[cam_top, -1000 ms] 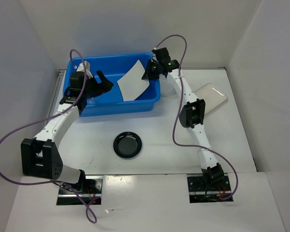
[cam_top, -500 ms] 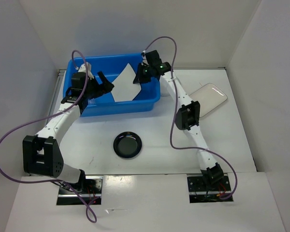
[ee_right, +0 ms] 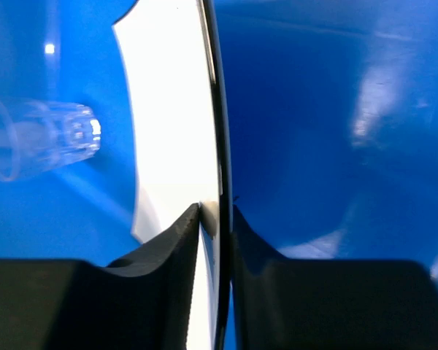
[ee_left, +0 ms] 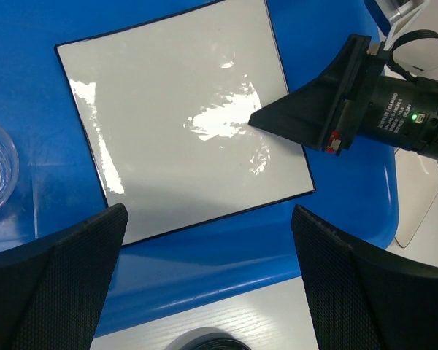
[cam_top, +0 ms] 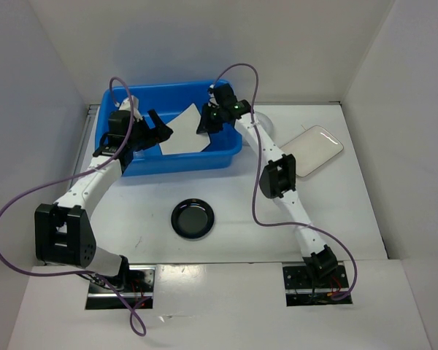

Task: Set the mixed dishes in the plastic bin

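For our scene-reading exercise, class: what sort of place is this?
Probably a robot test cell: white panels enclose the table, two cabled arms are bolted at its edge, with a blue bin and black saucer as props.

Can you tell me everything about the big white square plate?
The square plate is white and shiny, like glazed ceramic, with a thin dark line round its rim. It looks flat, whole and clean. It is inside the blue bin, seemingly tilted. The right hand pinches one edge between its fingers. Whether the plate touches the bin's bottom cannot be seen.
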Motion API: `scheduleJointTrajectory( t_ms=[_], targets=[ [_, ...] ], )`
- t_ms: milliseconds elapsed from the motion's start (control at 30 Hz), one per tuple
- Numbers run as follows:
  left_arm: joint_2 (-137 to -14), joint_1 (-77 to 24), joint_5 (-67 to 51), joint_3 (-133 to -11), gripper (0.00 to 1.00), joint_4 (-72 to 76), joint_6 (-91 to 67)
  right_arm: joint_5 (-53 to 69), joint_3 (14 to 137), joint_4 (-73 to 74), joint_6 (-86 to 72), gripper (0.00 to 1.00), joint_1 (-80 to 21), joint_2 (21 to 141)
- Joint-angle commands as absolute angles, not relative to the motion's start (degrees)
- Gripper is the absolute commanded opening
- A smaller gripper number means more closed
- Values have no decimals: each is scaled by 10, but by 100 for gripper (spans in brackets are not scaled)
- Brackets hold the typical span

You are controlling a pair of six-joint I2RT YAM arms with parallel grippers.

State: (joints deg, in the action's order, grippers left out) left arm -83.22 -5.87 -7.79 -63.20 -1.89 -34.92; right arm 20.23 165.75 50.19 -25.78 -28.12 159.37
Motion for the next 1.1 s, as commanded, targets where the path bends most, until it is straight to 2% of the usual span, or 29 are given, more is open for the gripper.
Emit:
scheduleJointTrajectory(
  t_ms=[0,167,567,667,867,900,967,1067],
  targets=[
    [-835,-58,-87,-625,100,6,-354,163,1682,506,-219,30,-284,1601],
    [-835,-58,-82,-625,100,6,-354,151,1677,506,-214,42,-284,1612],
    [-835,-58,-76,-625,100,6,-349,127,1699,512,-208,56,-284,1603],
    [-835,-58,-76,-620,100,6,-349,127,1714,512,-203,65,-284,1557],
    [-823,-58,-76,-620,100,11,-360,134,1721,526,-203,71,-262,1430],
    [-816,-58,-84,-620,100,11,-360,134,1704,532,-203,75,-249,1415],
    [-809,-58,-91,-625,100,11,-360,120,1674,532,-203,75,-234,1361],
    [-789,-58,-103,-637,100,-1,-360,94,1558,514,-208,77,-197,1271]
  ],
)
